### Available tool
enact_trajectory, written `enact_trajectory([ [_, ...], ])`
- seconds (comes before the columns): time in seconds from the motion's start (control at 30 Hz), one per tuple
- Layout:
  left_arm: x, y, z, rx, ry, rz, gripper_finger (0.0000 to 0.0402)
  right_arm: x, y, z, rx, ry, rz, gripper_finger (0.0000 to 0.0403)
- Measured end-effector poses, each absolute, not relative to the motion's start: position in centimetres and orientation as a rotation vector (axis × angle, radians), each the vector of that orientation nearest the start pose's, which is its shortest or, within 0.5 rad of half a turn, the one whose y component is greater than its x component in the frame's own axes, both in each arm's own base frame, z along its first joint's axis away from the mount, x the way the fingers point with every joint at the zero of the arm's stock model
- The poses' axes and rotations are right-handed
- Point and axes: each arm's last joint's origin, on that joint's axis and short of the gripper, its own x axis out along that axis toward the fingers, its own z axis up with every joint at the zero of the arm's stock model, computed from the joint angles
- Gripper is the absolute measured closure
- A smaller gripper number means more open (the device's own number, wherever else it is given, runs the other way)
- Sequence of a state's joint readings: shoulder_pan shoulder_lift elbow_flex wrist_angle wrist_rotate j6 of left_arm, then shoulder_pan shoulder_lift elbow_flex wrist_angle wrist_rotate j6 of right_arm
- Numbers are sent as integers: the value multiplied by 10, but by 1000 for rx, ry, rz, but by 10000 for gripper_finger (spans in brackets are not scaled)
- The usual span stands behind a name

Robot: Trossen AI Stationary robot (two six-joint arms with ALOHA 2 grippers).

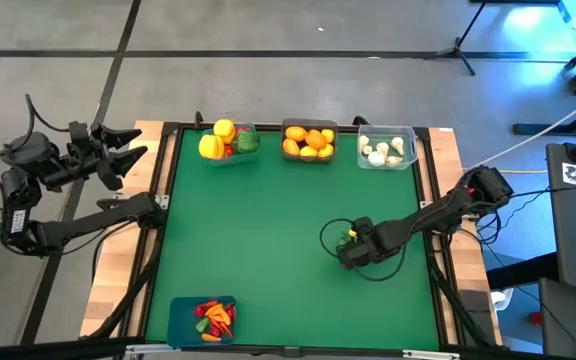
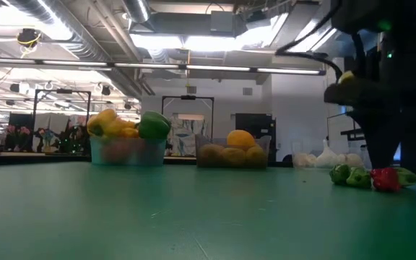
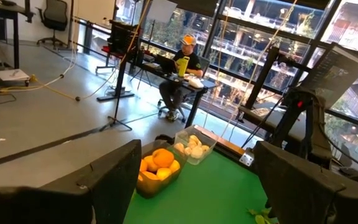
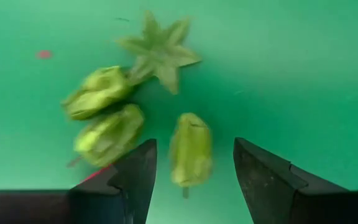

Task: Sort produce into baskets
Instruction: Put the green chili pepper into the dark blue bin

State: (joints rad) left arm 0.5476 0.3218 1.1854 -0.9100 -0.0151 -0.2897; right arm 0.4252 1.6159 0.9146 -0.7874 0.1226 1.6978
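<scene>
Right gripper (image 4: 191, 165): down over the green mat (image 1: 268, 230), fingers parted either side of one small green pepper (image 4: 190, 149), nothing clamped yet.
Pepper: lies on the mat between the fingers, long axis pointing away from the wrist; looks like light hollow plastic, stiff and smooth, so I'd judge it could squirt out of a pinch at its tip. Best hold looks to be across the fat middle.
Neighbours: two more green pieces (image 4: 101, 118) sit just beside the pepper, a star-shaped green stem cap (image 4: 159, 53) beyond them, and a sliver of red (image 4: 95, 174) peeks out by one finger. The cap looks thin and flat, hard to pinch off the mat.
Hidden: the red piece is mostly covered by the finger; whether the pads touch the pepper, can't tell.
Baskets: beyond the pepper along the far edge, peppers in the teal bin (image 1: 230, 142), oranges and lemons in the grey bin (image 1: 309, 140), garlic in the clear bin (image 1: 386, 148); the blue bin (image 1: 204, 319) with chillies and carrots sits at the near edge.
Left gripper (image 3: 191, 180): parked off the mat's left side, fingers apart and holding nothing.
Far room: a seated person at a desk, details too small to read.
</scene>
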Motion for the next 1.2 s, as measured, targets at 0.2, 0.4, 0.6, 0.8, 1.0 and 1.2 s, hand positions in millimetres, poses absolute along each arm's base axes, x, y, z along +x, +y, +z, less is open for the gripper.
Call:
enact_trajectory([
  [0.2, -17, -10, 408, -294, -36, 565, 93, 245, 108, 143, 942, 1255, -1000, 191],
  [0.4, -17, -10, 408, -295, -36, 565, 93, 247, 109, 142, 926, 1261, -977, 209],
  [0.6, -17, -10, 408, -294, -36, 565, 93, 248, 110, 142, 947, 1269, -960, 275],
  [0.8, -17, -10, 408, -294, -36, 565, 93, 249, 111, 144, 949, 1283, -948, 339],
  [1.0, -17, -10, 408, -294, -36, 565, 93, 259, 116, 156, 930, 1288, -882, 347],
  [1.2, -17, -10, 408, -294, -36, 565, 93, 273, 122, 178, 931, 1257, -806, 341],
])
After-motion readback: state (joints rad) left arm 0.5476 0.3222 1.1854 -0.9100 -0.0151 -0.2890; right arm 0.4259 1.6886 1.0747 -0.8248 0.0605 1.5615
